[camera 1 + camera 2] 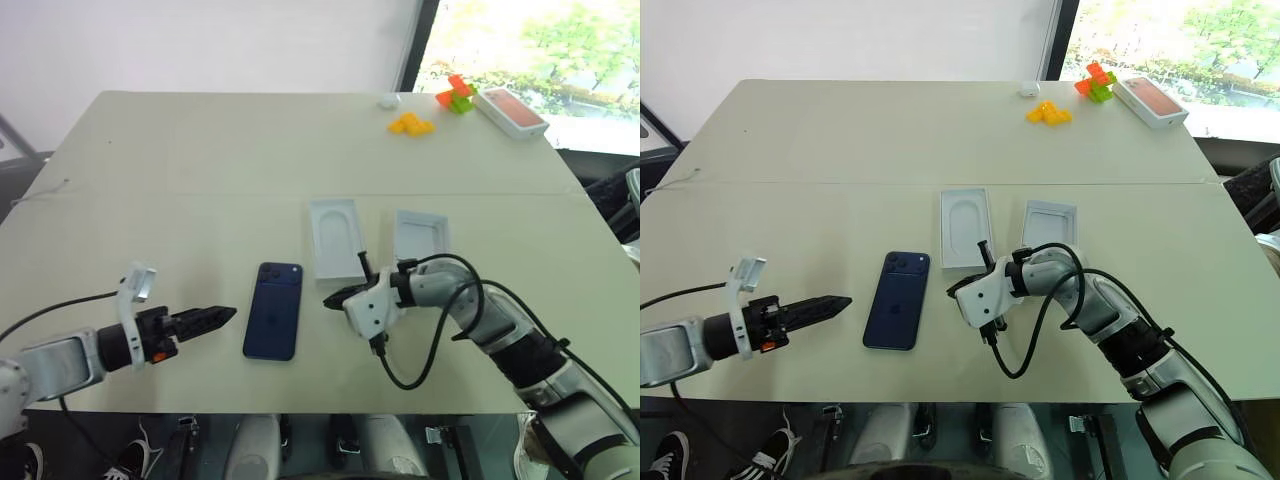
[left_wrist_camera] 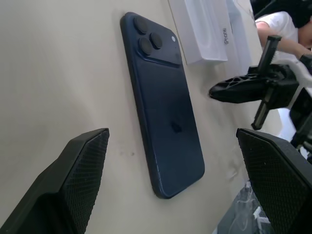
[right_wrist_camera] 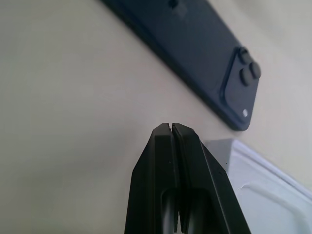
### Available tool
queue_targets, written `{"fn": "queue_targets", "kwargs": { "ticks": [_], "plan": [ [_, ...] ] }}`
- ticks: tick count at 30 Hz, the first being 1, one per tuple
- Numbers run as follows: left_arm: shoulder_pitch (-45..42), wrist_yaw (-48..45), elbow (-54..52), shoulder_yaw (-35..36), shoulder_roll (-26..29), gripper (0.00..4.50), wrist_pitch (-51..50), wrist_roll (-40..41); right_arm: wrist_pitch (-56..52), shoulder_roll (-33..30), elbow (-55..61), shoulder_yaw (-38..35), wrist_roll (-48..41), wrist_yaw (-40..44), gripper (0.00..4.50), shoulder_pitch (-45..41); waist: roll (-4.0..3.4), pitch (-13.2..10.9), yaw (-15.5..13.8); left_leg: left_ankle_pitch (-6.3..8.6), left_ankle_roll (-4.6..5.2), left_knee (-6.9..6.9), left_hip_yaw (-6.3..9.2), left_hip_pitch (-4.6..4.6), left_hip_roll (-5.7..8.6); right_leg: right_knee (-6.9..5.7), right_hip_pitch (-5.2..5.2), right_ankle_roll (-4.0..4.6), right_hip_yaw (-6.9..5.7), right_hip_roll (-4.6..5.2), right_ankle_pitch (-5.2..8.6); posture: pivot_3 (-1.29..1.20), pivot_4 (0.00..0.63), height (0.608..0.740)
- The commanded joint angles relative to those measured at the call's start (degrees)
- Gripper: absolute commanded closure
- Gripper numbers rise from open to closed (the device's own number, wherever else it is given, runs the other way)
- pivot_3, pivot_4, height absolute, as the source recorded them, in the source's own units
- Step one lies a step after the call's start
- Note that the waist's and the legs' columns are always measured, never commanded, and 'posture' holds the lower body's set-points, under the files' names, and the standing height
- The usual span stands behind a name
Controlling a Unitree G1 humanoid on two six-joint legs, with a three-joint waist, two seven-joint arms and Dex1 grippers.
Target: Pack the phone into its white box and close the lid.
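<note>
black fingers first: my left gripper [image 1: 222, 316] stands wide open with nothing between its pads, lying low over the table [image 1: 200, 170] and pointing at the phone [image 1: 274, 310] from just beside its left long edge. in the left wrist view the phone sits squarely between the two fingers [image 2: 73, 185], camera cluster at the far end, glossy back up.

my right gripper [image 1: 336, 297] is pinched fully shut on nothing, tip aimed at the phone's right edge, near it but apart. right wrist view shows the closed tip with the phone's camera corner just beyond.

outward from there: phone lies flat, back up, clear of everything. just past its far right corner is a thin white tray [image 1: 336, 237] with an oval recess, and beside that another shallow white piece [image 1: 420, 234], partly behind my right arm. i take that for the white box or the lid but cannot tell which from here. at the far right corner of the table, a box with a red-orange top [image 1: 510, 110], orange and green blocks [image 1: 455, 97] and yellow bits [image 1: 411, 125]; not mine to touch.

judgement: step in hand is picking up the phone; nothing packed yet.

how i'd do it well:
- phone is slim and flat on a smooth top, so open fingers can't get under it unaided.
- use the shut right tip as a stop on one long edge, bring left fingers across the width.
- glossy back will slip; grip edges, not faces.
- keep the right arm's cable loop clear of the tray.
</note>
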State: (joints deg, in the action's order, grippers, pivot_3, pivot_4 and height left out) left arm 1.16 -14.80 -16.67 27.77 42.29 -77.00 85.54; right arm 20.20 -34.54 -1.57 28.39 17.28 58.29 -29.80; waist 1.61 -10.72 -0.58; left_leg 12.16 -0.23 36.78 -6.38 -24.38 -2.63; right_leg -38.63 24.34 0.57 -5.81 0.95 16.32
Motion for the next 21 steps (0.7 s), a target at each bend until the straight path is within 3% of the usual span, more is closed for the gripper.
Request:
{"fn": "queue_targets", "kwargs": {
  "ticks": [1, 7, 11, 15, 21],
  "plan": [
    [-1.8, 6.9, 1.2, -3.1, 0.1, 0.06, 0.8, 3.5, 4.0, 1.2, -1.6, 1.2, 3.2, -2.7, 4.41, -1.4, 0.01, 0.0, 0.1, 0.00, 0.00, 0.00, 0.00, 0.00, 0.00, 0.00, 0.00, 0.00, 0.00, 0.00, 0.00, 0.00, 0.150, 0.737],
    [-6.2, 14.7, 3.5, -9.0, -1.0, 0.06, 3.2, 9.3, 8.0, 2.0, -6.2, 2.2, 7.0, -5.7, 4.41, -1.8, 0.03, 0.0, 0.0, -0.02, -0.04, 0.02, 0.00, 0.07, -0.01, -0.01, -0.09, 0.00, 0.00, -0.02, 0.00, 0.00, 0.150, 0.737],
    [-9.0, 18.7, 6.3, -13.7, -2.1, 0.06, 3.6, 8.3, 9.4, 2.8, -8.2, 2.7, 8.7, -7.3, 4.41, -2.6, 0.04, 0.0, 0.0, -0.02, -0.03, 0.04, 0.00, 0.35, 0.00, 0.00, -0.40, 0.00, 0.00, -0.01, 0.00, 0.00, 0.150, 0.737],
    [-11.1, 19.6, 7.7, -16.6, -1.8, 0.06, 3.2, 10.6, 10.3, 3.8, -9.5, 3.8, 10.1, -8.4, 4.41, -2.6, 0.03, 0.1, 0.0, 0.00, -0.02, -0.21, 0.00, 1.10, 0.02, 0.28, -1.15, 0.00, 0.00, -0.02, 0.02, 0.00, 0.150, 0.737],
    [-12.5, 19.1, 9.4, -18.4, -1.4, 0.06, 3.4, 10.1, 11.4, 5.9, -11.9, 5.4, 13.0, -10.5, 4.41, -3.1, 0.08, 0.2, 0.0, -0.04, -0.08, -0.44, 0.00, 1.17, 0.06, 0.38, -1.17, 0.01, 0.01, -0.01, 0.02, 0.00, 0.150, 0.737]
  ]
}}
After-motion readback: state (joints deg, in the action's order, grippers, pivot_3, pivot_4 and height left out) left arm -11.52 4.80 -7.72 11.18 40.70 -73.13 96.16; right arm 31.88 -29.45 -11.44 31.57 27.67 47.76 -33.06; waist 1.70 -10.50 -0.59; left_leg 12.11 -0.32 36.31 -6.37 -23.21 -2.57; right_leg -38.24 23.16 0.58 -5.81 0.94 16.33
